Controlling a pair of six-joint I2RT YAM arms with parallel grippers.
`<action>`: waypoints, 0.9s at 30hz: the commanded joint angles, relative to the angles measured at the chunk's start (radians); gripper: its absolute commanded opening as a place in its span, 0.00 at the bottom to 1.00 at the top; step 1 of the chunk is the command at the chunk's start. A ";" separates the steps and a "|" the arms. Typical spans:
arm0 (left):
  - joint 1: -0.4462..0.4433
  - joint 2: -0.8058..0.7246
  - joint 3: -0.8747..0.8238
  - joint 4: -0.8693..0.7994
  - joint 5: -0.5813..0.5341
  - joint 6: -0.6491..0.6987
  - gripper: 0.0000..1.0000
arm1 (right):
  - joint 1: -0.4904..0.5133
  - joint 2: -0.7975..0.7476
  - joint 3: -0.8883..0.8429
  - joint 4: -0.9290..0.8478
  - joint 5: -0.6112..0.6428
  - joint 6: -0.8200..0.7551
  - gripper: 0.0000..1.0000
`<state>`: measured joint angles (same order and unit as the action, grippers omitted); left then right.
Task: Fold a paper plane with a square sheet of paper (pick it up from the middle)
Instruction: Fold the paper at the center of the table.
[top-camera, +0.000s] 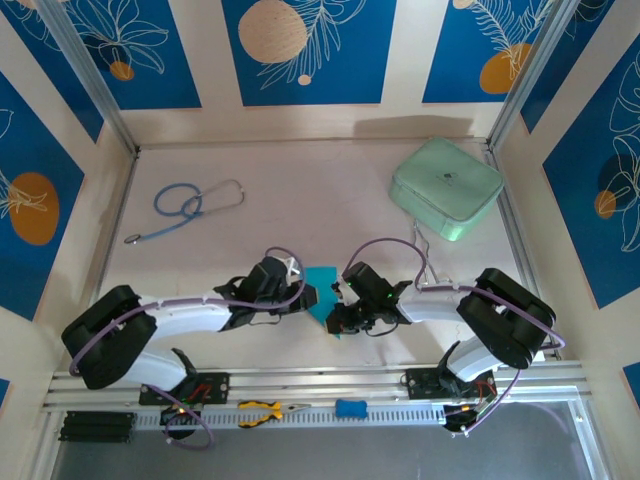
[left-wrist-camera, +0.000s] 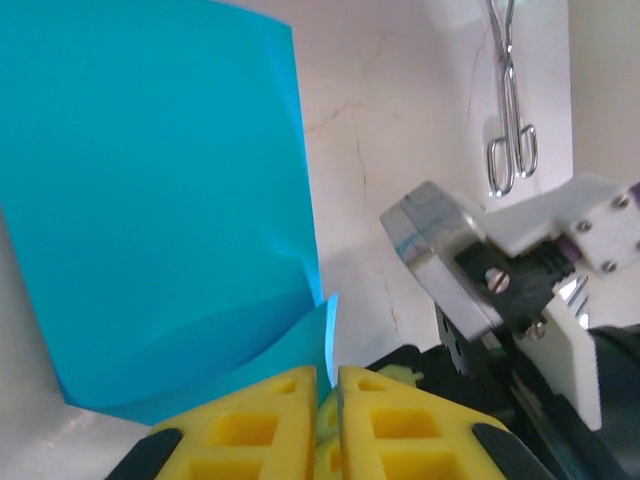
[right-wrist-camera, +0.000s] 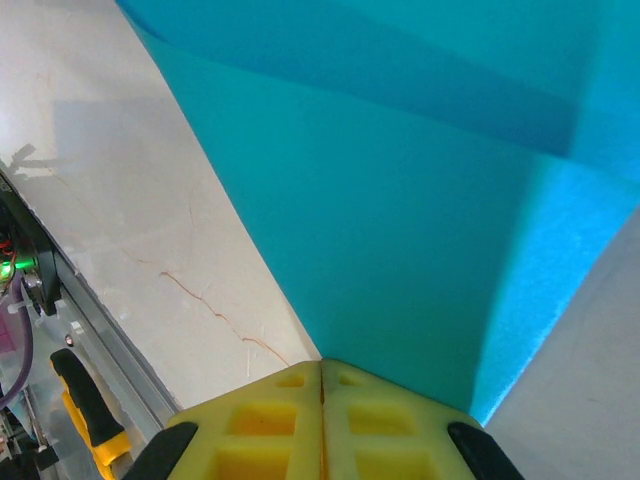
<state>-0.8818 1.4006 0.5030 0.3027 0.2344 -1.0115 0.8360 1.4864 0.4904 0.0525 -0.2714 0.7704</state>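
No text can be read anywhere; the mint-green case (top-camera: 445, 187) bears a small dark mark, illegible.

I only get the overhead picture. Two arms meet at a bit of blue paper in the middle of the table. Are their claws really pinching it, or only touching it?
Observer: Only one is pinching it. In the right wrist view the right claw is shut tight on an edge of the square sheet of paper.
Visitor: And the other arm?
Observer: Not yet. The left wrist view shows the left claw still slightly open, with a corner of the sheet at its tips.
Visitor: Is the paper flat?
Observer: No. The right wrist view shows a crease line across it, and one side bends off as a lighter flap.
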 joint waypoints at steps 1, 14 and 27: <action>-0.041 0.060 0.032 -0.026 0.016 0.017 0.13 | -0.008 0.000 -0.024 -0.033 -0.003 0.013 0.09; -0.073 0.201 0.019 -0.017 -0.066 -0.036 0.12 | -0.009 -0.014 -0.023 -0.032 -0.017 0.013 0.09; -0.055 0.204 0.047 -0.163 -0.093 -0.012 0.09 | -0.009 -0.040 0.070 -0.082 -0.058 -0.049 0.13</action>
<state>-0.9482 1.5795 0.5522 0.2619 0.1963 -1.0451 0.8303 1.4136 0.5129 -0.0063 -0.2813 0.7513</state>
